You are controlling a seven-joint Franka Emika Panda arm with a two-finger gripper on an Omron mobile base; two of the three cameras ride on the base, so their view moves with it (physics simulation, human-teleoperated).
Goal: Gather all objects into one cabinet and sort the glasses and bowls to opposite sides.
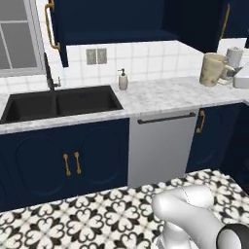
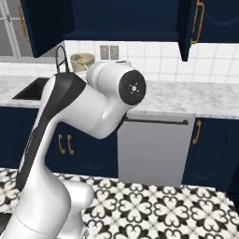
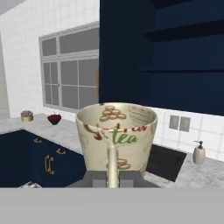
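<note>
Gripping the mug [image 3: 116, 138] handle, claw [image 3: 113, 178] closed.

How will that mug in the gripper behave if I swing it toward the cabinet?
The mug looks rigid and glazed, so probably slippery. The gripper pinches only its thin handle, so it may pivot. Likely ceramic and breakable if dropped.

One mug [image 3: 116, 139]; one soap bottle [image 1: 123, 80]; one black sink [image 1: 58, 103] with two bowls; one window [image 3: 70, 72]; one dishwasher [image 1: 160, 146]; two small pots far left, one [image 3: 27, 115] tan, one [image 3: 54, 118] red.
</note>
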